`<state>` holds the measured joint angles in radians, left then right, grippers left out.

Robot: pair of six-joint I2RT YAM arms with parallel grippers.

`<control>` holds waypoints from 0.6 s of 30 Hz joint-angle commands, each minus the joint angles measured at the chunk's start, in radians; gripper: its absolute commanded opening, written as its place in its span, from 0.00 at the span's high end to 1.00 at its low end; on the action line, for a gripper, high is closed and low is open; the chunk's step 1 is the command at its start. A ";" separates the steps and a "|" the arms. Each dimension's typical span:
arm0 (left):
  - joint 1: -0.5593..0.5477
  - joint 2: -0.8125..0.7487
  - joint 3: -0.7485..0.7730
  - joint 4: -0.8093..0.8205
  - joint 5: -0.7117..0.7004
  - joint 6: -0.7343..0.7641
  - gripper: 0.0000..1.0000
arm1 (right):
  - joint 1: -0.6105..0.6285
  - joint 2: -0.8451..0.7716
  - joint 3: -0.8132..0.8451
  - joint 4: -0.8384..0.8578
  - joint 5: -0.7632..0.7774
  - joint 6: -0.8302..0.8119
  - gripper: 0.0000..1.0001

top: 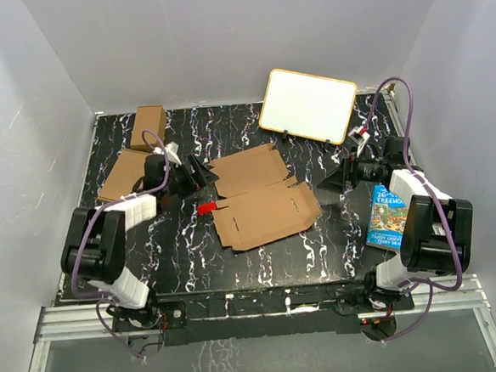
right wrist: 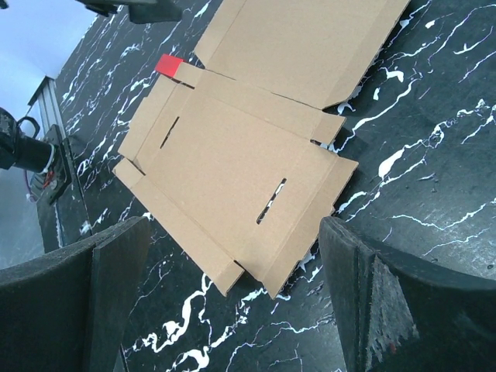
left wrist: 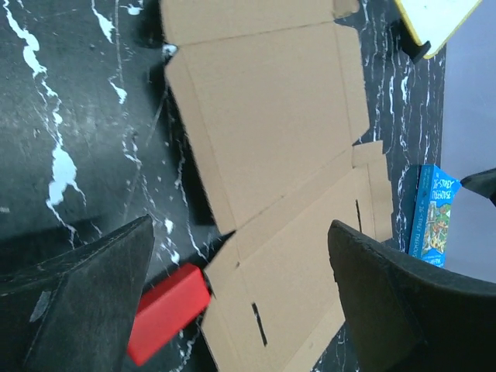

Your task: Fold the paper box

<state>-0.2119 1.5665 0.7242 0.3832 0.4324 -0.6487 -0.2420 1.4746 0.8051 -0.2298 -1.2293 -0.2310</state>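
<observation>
The paper box lies flat and unfolded on the black marbled table, a brown die-cut sheet with flaps and slits. My left gripper hovers at its left edge, open and empty. In the left wrist view the paper box spreads out beyond the open left gripper. My right gripper hangs just right of the sheet, open and holding nothing. The right wrist view shows the paper box with its near corner between the spread fingers of the right gripper, below them.
A small red block touches the sheet's left edge, red block near my left finger. Two brown cartons sit at the far left. A whiteboard stands at the back right. A blue book lies at the right.
</observation>
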 commanded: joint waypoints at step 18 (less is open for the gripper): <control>0.052 0.422 0.351 -0.100 0.142 -0.031 0.62 | 0.025 -0.004 0.048 0.022 -0.002 -0.034 0.02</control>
<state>-0.1566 1.9636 1.0241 0.3473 0.5583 -0.6987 -0.2230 1.4746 0.8097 -0.2356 -1.2060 -0.2344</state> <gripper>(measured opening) 0.428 0.985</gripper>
